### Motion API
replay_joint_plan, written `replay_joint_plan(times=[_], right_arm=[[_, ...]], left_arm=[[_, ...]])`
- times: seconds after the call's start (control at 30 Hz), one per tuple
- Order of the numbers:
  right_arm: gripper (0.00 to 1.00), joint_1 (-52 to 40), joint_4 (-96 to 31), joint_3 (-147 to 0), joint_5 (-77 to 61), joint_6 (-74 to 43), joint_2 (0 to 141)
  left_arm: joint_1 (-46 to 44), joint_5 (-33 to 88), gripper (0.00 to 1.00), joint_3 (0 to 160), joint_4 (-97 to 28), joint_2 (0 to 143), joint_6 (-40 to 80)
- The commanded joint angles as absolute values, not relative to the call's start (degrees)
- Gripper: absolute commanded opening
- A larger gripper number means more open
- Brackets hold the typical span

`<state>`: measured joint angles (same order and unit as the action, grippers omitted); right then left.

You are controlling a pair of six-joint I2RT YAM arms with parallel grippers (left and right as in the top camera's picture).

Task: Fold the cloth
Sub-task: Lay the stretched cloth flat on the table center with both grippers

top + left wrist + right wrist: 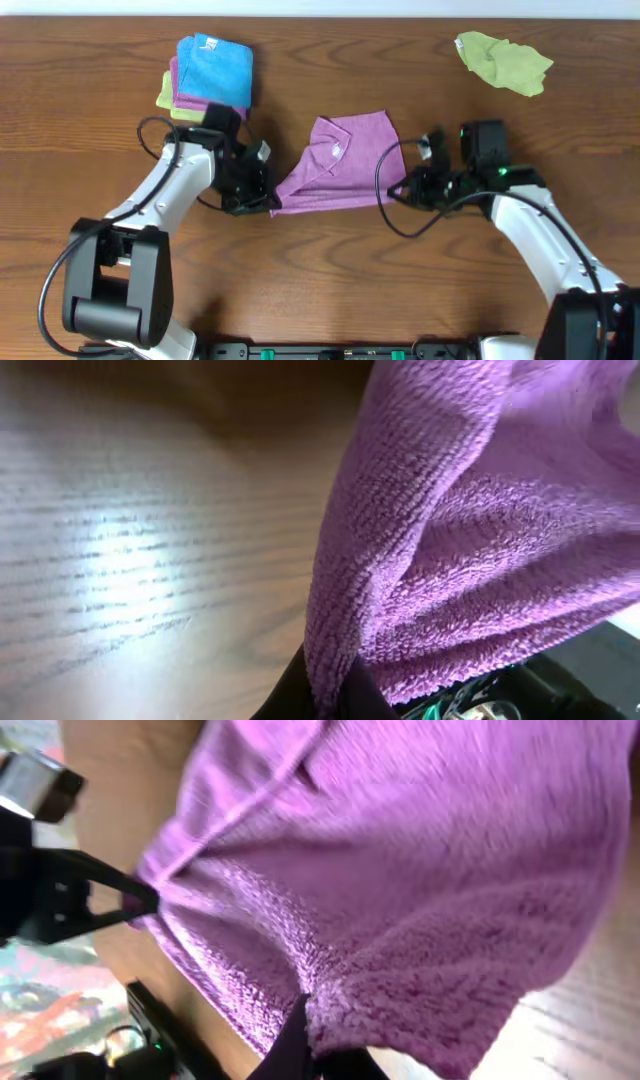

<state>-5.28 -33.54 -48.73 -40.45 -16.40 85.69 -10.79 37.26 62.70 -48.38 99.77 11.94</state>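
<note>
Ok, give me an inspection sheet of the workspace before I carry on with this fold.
Surface: brown wood-grain table, no spills seen.
Job's things: purple cloth at centre, rumpled and partly doubled over, white tag facing up.
Clutter: stack of folded cloths, blue on top, far left; lime-green cloth, crumpled, far right.
Grippers: left pincer shut on the cloth's near left corner; right pincer shut on its near right corner.
Cables: black cable loops beside the right pincer, close to the cloth's edge.
Surroundings: white strip beyond the far edge; a multicoloured patterned surface also past the table's edge.
</note>
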Motion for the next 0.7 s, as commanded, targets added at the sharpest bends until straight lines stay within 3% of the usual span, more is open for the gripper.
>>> replay_joint_plan(times=[0.0,0.67], right_arm=[[0.01,-4.2,-32.4,-46.0,-33.6,-14.7,84.9],[0.02,-4.2,-37.7,-44.6,-27.0,-14.7,83.9]], left_arm=[[-9.2,29.5,0.06,60.4,-49.1,100.1,10.7],[-9.3,27.9,0.06,50.9,-46.4,99.3,9.9]])
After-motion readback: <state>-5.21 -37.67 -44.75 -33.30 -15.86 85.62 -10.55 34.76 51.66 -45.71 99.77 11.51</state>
